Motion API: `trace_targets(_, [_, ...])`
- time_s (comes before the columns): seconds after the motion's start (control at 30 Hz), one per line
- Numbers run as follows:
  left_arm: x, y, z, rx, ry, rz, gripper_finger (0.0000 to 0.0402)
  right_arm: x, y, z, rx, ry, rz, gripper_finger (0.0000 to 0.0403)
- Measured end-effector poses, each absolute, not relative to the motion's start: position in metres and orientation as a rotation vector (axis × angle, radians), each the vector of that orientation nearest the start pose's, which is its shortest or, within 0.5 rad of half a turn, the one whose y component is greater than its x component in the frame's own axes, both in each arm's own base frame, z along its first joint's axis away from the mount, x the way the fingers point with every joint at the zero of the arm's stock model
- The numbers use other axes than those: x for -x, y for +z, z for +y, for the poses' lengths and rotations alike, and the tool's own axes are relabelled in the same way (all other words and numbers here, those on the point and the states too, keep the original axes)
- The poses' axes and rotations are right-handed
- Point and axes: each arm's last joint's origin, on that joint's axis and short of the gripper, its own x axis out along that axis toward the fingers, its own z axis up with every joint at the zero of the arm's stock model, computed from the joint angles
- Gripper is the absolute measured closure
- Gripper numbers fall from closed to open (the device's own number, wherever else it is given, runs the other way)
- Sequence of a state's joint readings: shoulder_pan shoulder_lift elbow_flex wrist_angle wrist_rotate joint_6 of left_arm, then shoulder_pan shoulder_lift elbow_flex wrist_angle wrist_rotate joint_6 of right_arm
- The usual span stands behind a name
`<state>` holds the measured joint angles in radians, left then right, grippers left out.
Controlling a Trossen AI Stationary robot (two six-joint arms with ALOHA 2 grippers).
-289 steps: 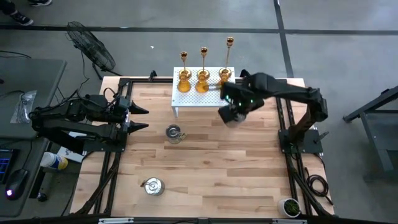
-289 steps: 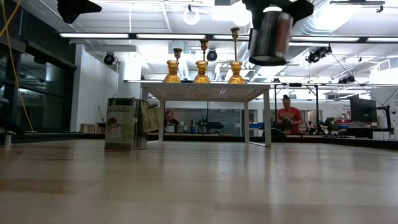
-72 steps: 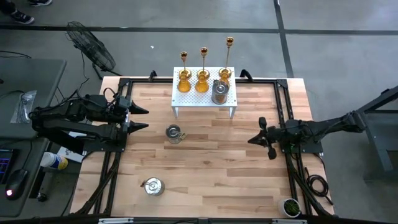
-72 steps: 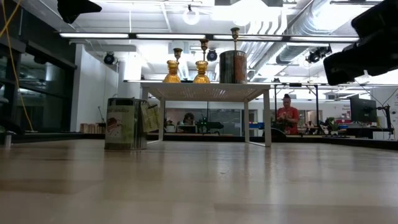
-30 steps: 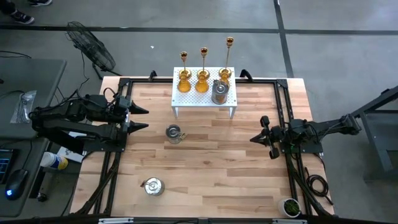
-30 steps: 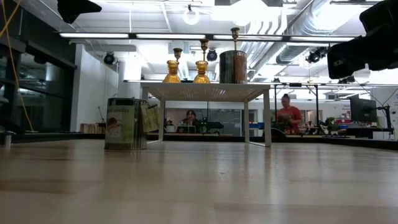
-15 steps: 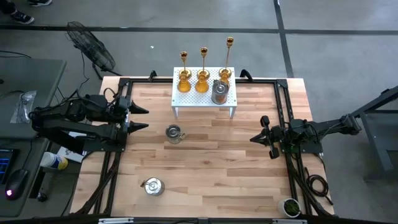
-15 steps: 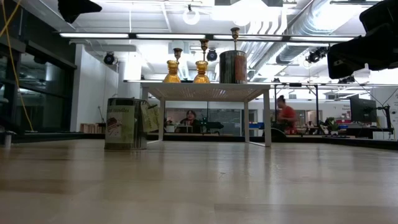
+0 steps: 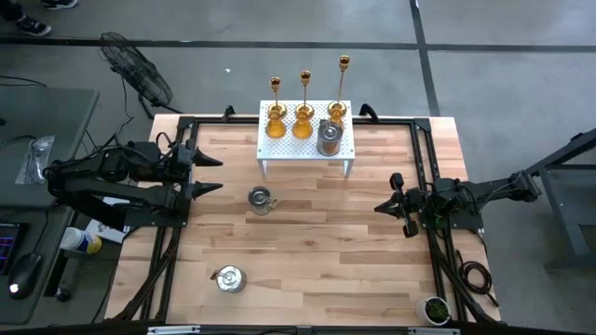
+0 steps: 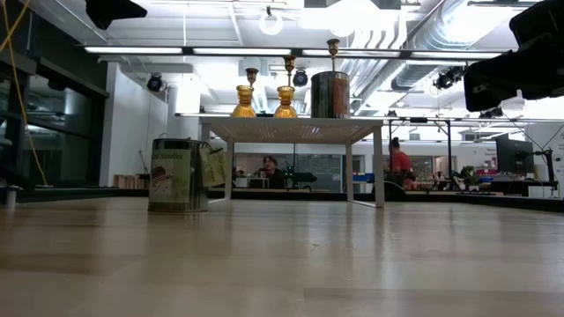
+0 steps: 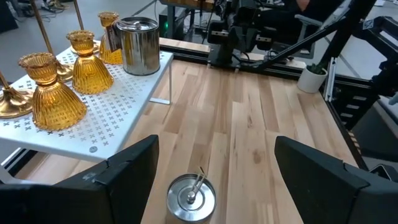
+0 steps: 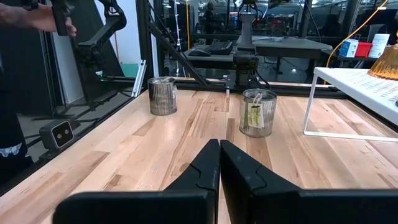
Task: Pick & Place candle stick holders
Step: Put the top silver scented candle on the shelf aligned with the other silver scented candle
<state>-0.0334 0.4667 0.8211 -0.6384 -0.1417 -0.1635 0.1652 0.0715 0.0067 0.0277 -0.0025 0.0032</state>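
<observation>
A white perforated rack [image 9: 304,141] stands at the table's far middle. On it are three gold candlesticks [image 9: 304,79], three amber cups [image 11: 53,93] and one silvery pot [image 9: 328,138]. A second silvery pot [image 9: 261,199] stands on the table in front of the rack, and a third [image 9: 228,277] stands toward the near left. My left gripper [image 9: 207,174] hovers open at the table's left edge, pointing toward the right, with nothing between its fingers. My right gripper [image 9: 386,207] is shut and empty at the right edge.
Black frame rails [image 9: 424,167] run along the table's left, right and far edges. A small potted plant [image 9: 435,309] sits at the near right corner. Bare wood and one silvery pot lie between the two grippers [image 9: 326,233]. People [image 10: 399,163] show in the room beyond the table.
My left gripper has rolled a little about the line it points along, without leaving its place. My right gripper has set a silvery pot down on the rack; nothing else on the table has moved.
</observation>
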Motion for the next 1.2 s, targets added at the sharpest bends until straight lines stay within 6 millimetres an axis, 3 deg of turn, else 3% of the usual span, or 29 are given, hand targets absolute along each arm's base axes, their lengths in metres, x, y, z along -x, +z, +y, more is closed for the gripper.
trace_targets(0.37, [-0.091, 0.335, 0.001, 0.136, 0.132, 0.297, 0.0087, -0.1, 0.163, 0.017, 0.0, 0.168, 0.037, 0.0399])
trace_targets(1.03, [-0.175, 0.295, -0.002, 0.275, 0.214, 0.624, 0.0087, -0.1, 0.163, 0.017, 0.0, 0.168, 0.038, 0.0398])
trace_targets(1.2, [-0.188, 0.287, -0.002, 0.272, 0.221, 0.659, 0.0087, -0.1, 0.163, 0.017, 0.0, 0.168, 0.038, 0.0399])
